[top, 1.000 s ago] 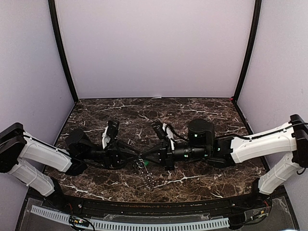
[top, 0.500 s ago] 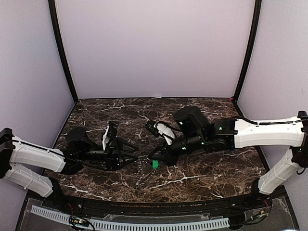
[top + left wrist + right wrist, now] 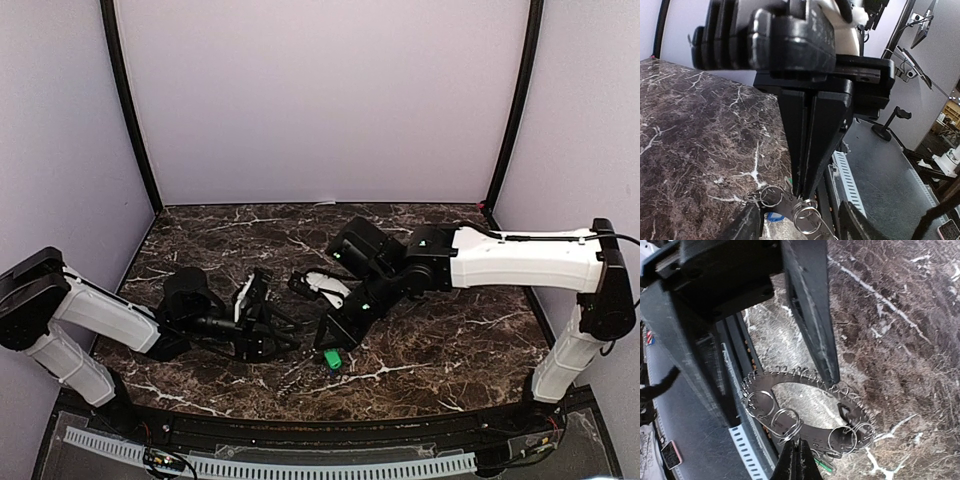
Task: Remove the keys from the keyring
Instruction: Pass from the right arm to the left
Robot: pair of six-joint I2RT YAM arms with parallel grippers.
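The keyring (image 3: 818, 434) is a flat dark toothed ring carrying several wire split rings. It hangs tilted just above the table near the front edge, and shows edge-on from above (image 3: 298, 372). My right gripper (image 3: 799, 442) is shut, its tips pinching one split ring on the keyring's rim. It points down from the right (image 3: 328, 342). A green key (image 3: 331, 357) dangles below it (image 3: 823, 465), and a blue key head (image 3: 774, 217) peeks out under the ring. My left gripper (image 3: 799, 207) is open, its fingers either side of the keyring (image 3: 785, 205) without touching it.
The dark marble table (image 3: 430, 350) ends close in front at a black rail with a white slotted cable duct (image 3: 300, 467). Both arms meet low over the middle front. Purple walls close off the back and both sides.
My left gripper has opened and let go of the keyring. The right arm has swung up and round, and now points down at the ring. The green key has come into fuller view.
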